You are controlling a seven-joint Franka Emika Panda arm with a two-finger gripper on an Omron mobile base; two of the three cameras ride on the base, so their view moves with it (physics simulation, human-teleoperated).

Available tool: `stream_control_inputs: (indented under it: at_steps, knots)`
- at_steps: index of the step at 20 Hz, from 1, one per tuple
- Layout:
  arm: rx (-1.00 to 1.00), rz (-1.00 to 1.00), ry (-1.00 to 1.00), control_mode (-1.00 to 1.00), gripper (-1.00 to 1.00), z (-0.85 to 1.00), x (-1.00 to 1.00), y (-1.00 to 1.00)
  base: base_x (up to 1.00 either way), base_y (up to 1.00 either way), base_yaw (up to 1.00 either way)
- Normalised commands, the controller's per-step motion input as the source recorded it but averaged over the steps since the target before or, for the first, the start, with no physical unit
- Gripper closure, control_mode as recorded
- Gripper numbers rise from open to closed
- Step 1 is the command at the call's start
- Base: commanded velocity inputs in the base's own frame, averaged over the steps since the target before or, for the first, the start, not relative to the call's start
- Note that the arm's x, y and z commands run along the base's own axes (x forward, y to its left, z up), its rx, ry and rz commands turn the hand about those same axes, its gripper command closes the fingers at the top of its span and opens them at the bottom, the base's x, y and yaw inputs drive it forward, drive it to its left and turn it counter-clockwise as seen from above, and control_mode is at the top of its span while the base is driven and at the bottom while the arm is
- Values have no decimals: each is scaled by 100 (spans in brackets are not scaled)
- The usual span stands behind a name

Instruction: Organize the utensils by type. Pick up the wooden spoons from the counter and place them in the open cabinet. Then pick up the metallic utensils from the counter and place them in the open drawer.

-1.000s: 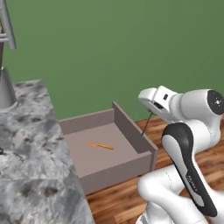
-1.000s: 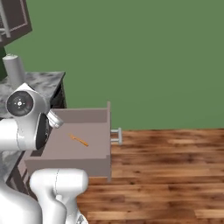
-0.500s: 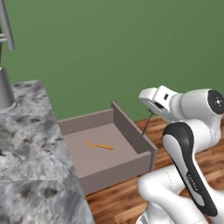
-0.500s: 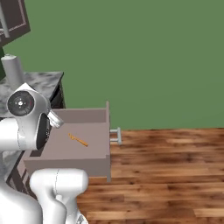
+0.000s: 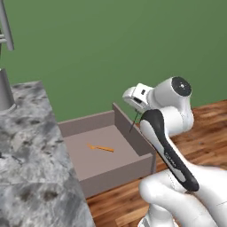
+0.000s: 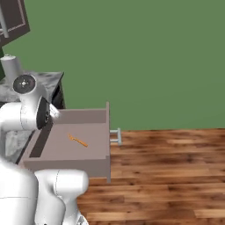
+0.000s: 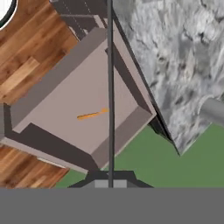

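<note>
- Right, biggest thing first: the marbled worktop [image 5: 26,146] runs along the left of the left base view, with the open drawer [image 5: 104,155] pulled out beside its end over the wooden floor [image 6: 176,176].
- Compared with a second ago, nothing in the drawer has shifted but the arm has changed its pose.
- Hand [image 7: 109,177] next: it hovers over the drawer, fingers pinched tight together on a dark grey utensil [image 7: 110,87], a thin rod hanging straight down from the tips.
- That slim rod also shows as a dark line [image 5: 134,121] below the wrist, by the drawer's front panel.
- Smallest of all: the orange-handled utensil [image 5: 102,148] lies flat on the drawer bottom, near the middle, clear of every wall.
</note>
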Motion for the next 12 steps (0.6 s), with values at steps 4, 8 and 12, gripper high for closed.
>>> stream_control_inputs:
  at_steps: [4,8,12]
  knots:
    - [-5,0,43,-100,100,-11,100,17,0,0,0]
    - [-2,0,21,-100,100,-67,100,2,0,0,0]
    - [-11,0,10,-100,100,-96,94,17,0,0,0]
